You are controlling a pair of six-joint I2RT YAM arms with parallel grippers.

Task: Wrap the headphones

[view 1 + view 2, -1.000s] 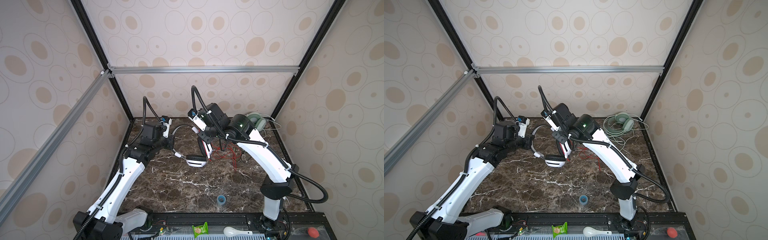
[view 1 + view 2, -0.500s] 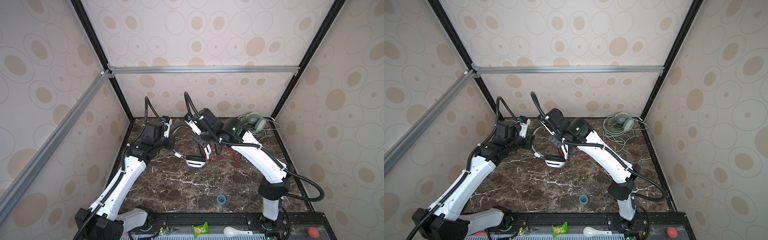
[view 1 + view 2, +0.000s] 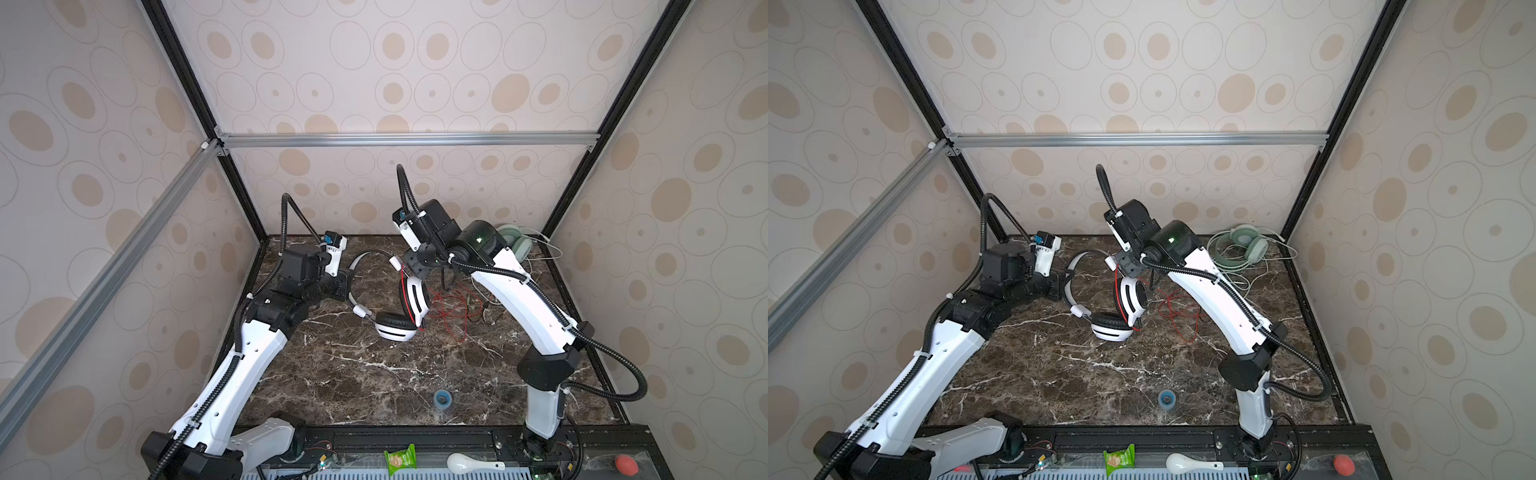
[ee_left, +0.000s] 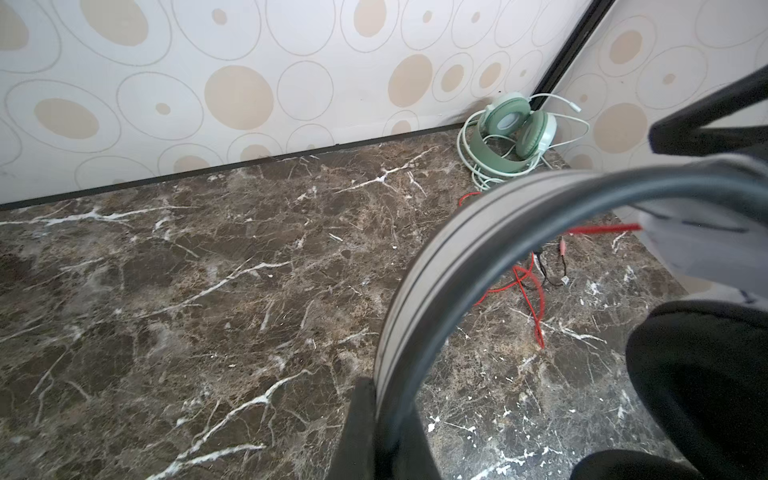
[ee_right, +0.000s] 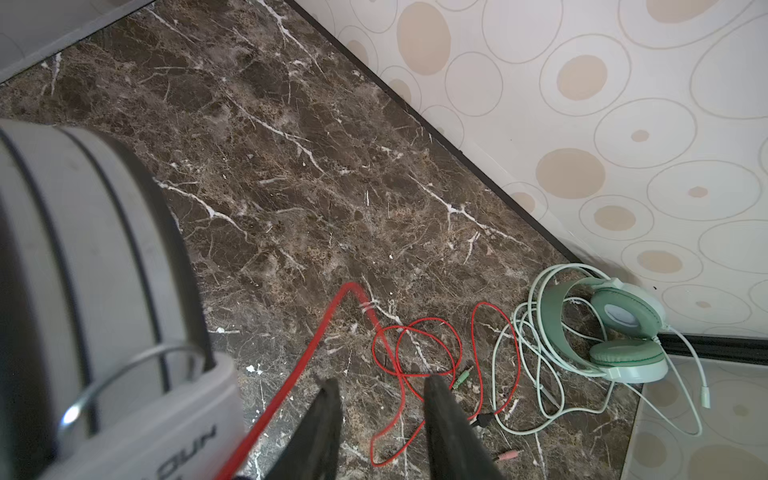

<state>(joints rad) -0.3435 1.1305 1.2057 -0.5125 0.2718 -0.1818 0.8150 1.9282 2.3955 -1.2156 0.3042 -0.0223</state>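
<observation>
One grip gone: right fingers (image 5: 451, 428) just parted off the red cord (image 5: 313, 338), likely to regrip; left fingers (image 4: 357, 432) clamp the grey headband (image 4: 415, 282).

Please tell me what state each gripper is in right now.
Left gripper: closed on the headband of the white headphones.
Right gripper: open, holding nothing.

place: lab test cell | aluminium frame (image 3: 407, 139) | wallpapered panels (image 3: 395, 62) | marble tabletop (image 3: 365, 374)
</observation>
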